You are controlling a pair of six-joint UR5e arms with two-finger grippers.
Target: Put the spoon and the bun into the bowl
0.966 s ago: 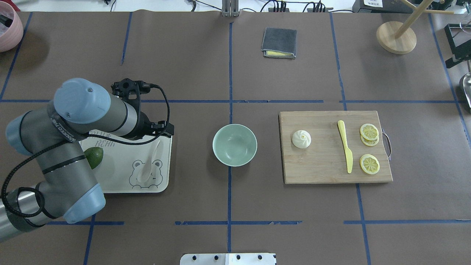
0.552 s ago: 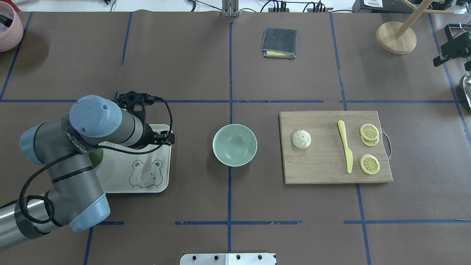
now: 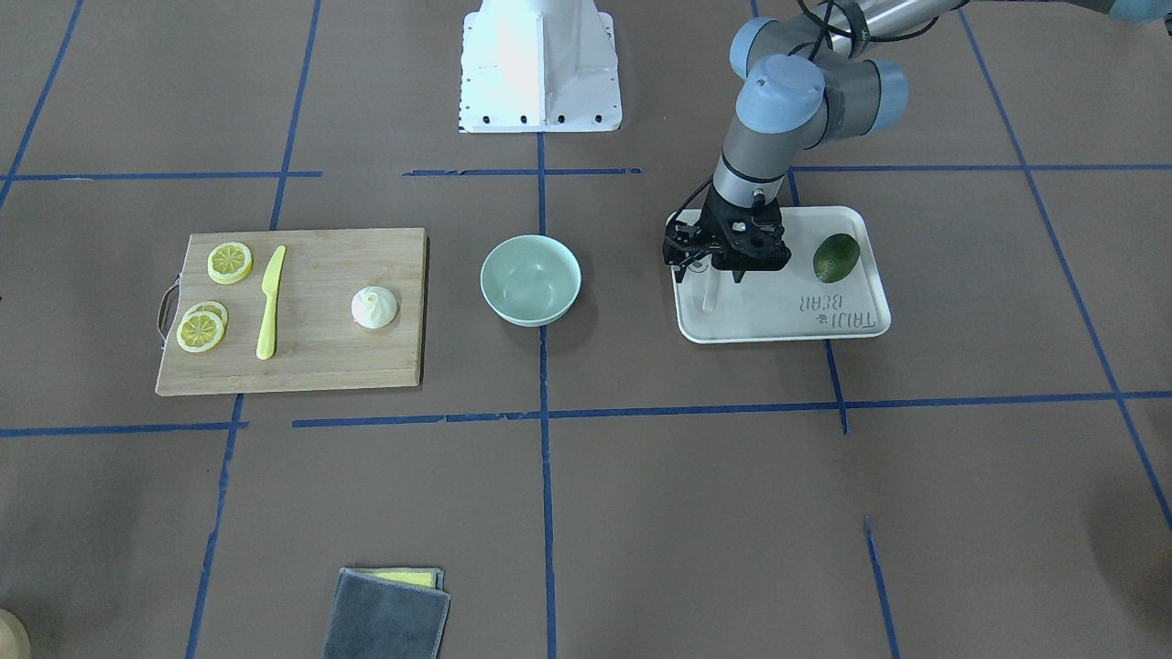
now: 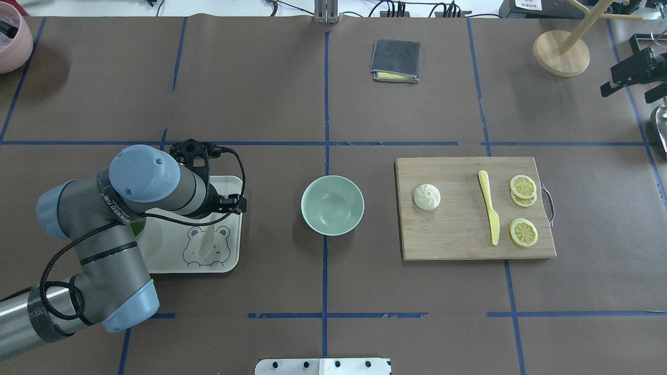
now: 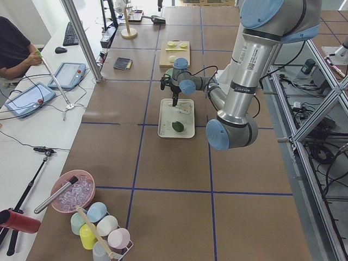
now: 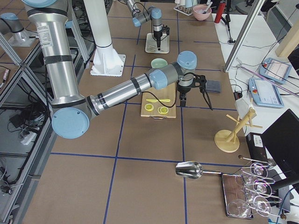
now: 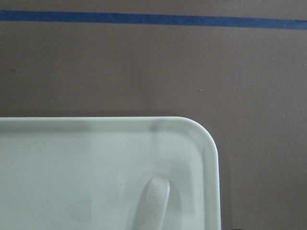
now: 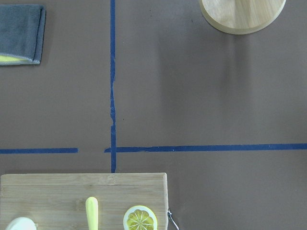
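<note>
The off-white spoon lies on the white bear-printed tray; its handle end shows in the left wrist view. My left gripper hangs open just above the spoon's handle, fingers pointing down. The mint-green bowl stands empty at the table's middle, right of the tray. The white bun sits on the left part of the wooden cutting board. My right gripper is open and empty at the far right, high above the table, well away from the bun.
A green fruit lies on the tray beside my left wrist. A yellow knife and lemon slices lie on the board. A grey cloth, a wooden stand and a pink bowl are at the back.
My left arm has swung nearer and lowered over the tray's spoon handle. My right gripper has moved leftward into the overhead view from the right edge.
</note>
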